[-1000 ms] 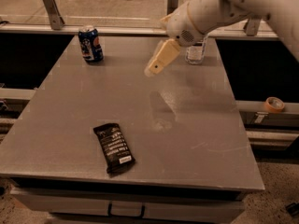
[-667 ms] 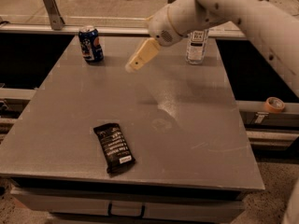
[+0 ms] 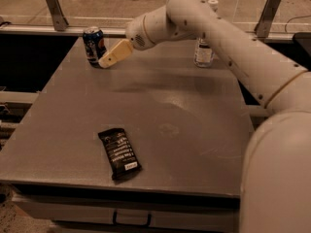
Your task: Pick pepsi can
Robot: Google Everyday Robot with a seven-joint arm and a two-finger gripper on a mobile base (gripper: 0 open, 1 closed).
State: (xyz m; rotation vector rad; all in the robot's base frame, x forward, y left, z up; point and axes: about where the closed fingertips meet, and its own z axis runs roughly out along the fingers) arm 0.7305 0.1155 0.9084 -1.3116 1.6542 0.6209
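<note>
The pepsi can (image 3: 94, 44) is dark blue with a red-and-white logo and a silver top. It stands upright at the far left of the grey table (image 3: 194, 125). My gripper (image 3: 108, 59) is at the end of the white arm, reaching from the right. Its tan tip sits just right of the can's lower part, very close to it or touching it. The can is not lifted.
A clear plastic bottle (image 3: 203, 50) stands at the far right of the table, partly behind my arm. A black snack bar wrapper (image 3: 119, 153) lies flat near the front left. A metal rail and posts run behind the table's far edge.
My arm has swung left across the table and the gripper has moved from the table's middle to right beside the can. The can, bottle and wrapper have not moved.
</note>
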